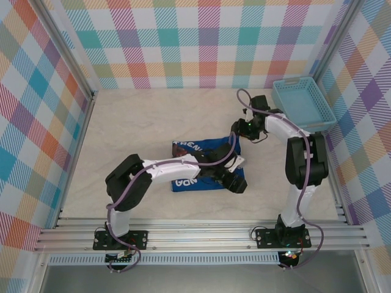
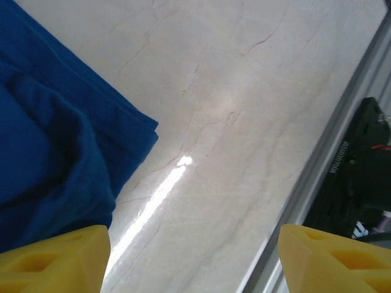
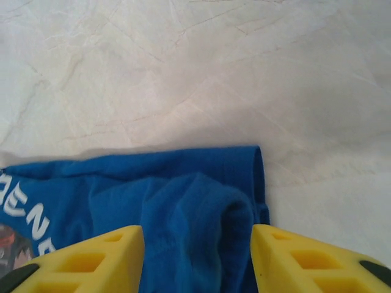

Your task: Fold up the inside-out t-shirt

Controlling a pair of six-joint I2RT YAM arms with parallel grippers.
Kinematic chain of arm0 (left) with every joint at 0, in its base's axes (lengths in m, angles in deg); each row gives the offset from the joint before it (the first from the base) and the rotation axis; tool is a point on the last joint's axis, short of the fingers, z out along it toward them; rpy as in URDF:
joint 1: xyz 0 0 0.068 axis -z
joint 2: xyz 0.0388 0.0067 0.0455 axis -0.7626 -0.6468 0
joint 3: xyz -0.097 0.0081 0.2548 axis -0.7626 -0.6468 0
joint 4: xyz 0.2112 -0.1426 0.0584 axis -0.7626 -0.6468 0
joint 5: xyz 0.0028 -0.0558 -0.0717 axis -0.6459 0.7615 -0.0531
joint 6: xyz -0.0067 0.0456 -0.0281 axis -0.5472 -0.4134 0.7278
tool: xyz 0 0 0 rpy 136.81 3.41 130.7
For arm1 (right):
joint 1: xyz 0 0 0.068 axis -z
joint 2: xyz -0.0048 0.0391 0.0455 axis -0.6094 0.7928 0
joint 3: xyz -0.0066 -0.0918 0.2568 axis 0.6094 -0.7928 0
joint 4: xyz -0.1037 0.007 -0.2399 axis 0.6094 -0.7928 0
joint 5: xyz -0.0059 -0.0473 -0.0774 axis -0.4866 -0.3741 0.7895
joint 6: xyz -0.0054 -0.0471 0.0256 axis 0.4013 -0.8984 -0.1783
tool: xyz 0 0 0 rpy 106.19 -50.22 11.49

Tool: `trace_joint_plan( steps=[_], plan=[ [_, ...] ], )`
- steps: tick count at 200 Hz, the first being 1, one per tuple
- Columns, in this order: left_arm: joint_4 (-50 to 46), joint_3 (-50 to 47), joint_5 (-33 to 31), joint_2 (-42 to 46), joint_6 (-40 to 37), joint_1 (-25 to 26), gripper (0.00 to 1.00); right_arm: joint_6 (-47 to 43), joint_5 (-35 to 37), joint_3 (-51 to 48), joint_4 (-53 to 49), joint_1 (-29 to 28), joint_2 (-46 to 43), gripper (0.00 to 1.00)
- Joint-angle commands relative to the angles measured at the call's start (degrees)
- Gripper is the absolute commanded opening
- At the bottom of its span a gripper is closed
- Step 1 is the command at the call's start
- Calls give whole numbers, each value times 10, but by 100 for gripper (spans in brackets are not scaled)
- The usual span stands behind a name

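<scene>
The inside-out t-shirt [image 1: 214, 145] lies folded into a small royal-blue rectangle mid-table, with white lettering showing on its left part. My left gripper [image 1: 237, 182] hovers by the shirt's near right corner. In the left wrist view this gripper [image 2: 194, 259] is open over bare table, and the shirt [image 2: 55, 152] lies off to its left. My right gripper [image 1: 234, 141] is at the shirt's far right corner. In the right wrist view its yellow fingers [image 3: 197, 259] stand apart, open, with a raised hump of the shirt [image 3: 183, 183] between them.
A light-blue plastic basket [image 1: 303, 104] stands at the back right. The aluminium rail [image 2: 330, 159] runs along the table's near edge, close to the left gripper. Checkered walls enclose the table on three sides.
</scene>
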Motion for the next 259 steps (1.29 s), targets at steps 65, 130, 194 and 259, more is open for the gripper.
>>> trace_joint_plan(
  steps=[65, 130, 194, 259],
  plan=[
    [-36, -153, -133, 227, 67, -183, 77, 95, -5, -287, 6, -124, -265, 67],
    [-36, -148, -123, 149, 67, -207, 77, 102, 198, -238, -48, -186, -179, 69],
    [-61, -173, -138, 141, 38, -207, 77, 107, 176, -310, -82, -116, -253, 53],
    [-53, -111, -146, 130, 5, -213, 77, 134, 84, -287, -40, -155, -317, 51]
  ],
)
